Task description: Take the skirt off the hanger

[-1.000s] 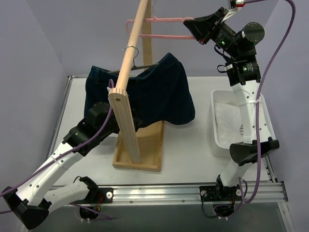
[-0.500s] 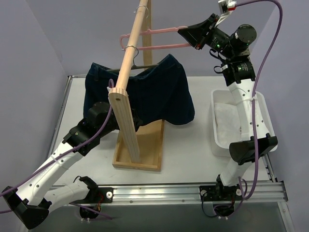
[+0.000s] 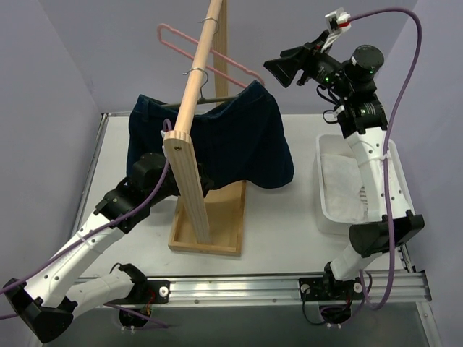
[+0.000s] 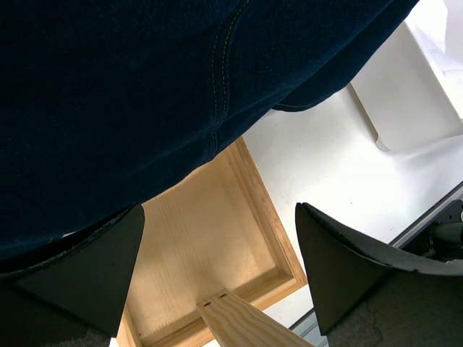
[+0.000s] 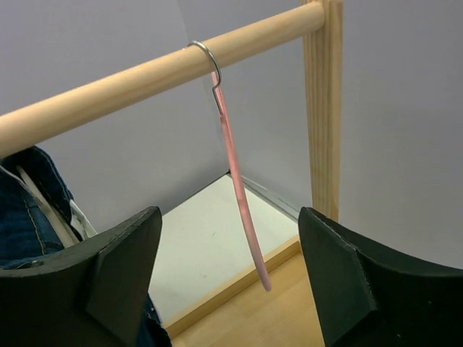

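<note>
One dark blue skirt (image 3: 217, 141) is seen draped on a hanger (image 3: 217, 100), which is hooked over the single wooden rail (image 3: 192, 83) of a rack. Two hangers are counted on that rail: the one carrying the skirt and, farther along, a bare pink hanger (image 5: 242, 202) that is tilted to one side. The rack's wooden base tray (image 3: 217, 224) is set on the surface (image 3: 289, 217), and one white bin (image 3: 320, 188) is placed to its right, apart from it.

Two arms are in view. The left end effector (image 4: 221, 210) is held low under the skirt's hem, above the base tray, its two fingers (image 4: 101, 267) spread wide with nothing between them. The right end effector (image 5: 228, 217) is raised high at rail level and pointed towards the pink hanger; its jaws are parted too, and nothing is gripped. No contact with the pink hanger can be made out in the top view.
</note>
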`<state>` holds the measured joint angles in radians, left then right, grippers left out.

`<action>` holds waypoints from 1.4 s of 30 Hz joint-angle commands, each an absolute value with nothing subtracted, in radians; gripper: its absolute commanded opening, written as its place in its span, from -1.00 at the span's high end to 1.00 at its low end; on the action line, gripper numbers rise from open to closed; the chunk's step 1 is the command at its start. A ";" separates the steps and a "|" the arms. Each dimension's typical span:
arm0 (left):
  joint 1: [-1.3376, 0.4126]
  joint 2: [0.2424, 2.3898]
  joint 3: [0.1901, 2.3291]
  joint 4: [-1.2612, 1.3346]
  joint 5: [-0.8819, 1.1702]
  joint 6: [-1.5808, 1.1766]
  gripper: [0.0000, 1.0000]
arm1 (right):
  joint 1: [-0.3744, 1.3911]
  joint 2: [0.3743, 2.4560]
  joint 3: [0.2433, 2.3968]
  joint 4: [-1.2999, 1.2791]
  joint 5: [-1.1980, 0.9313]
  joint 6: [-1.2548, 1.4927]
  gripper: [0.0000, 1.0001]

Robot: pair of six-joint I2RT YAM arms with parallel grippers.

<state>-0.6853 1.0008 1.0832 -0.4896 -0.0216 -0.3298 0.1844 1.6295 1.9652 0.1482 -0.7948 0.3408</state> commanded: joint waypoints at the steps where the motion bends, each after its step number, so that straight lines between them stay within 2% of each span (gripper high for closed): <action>1: -0.686 0.996 1.088 -0.457 -0.009 -0.328 -0.88 | 0.183 1.500 1.967 0.172 -0.710 0.308 -0.47; 4: -0.686 1.002 1.086 -0.449 -0.006 -0.331 -0.88 | 0.187 1.473 1.968 0.189 -0.750 0.343 -0.46; 8: -0.687 1.014 1.092 -0.442 0.000 -0.341 -0.88 | 0.201 1.463 1.959 0.209 -0.950 0.387 -0.42; 12: -0.686 1.017 1.097 -0.434 0.005 -0.345 -0.88 | 0.195 1.448 1.916 0.099 -1.063 0.272 -0.43; 16: -0.687 1.015 1.100 -0.433 0.035 -0.342 -0.88 | 0.178 1.451 1.838 0.094 -1.156 0.238 -0.45; 22: -0.686 1.000 1.092 -0.437 0.040 -0.339 -0.88 | 0.175 1.488 1.792 0.074 -1.146 0.160 -0.47; 33: -0.686 0.996 1.088 -0.443 0.038 -0.333 -0.88 | 0.187 1.552 1.796 0.110 -1.161 0.178 -0.45; 42: -0.686 0.991 1.075 -0.445 0.040 -0.330 -0.88 | 0.233 1.503 1.720 0.020 -1.123 0.094 -0.44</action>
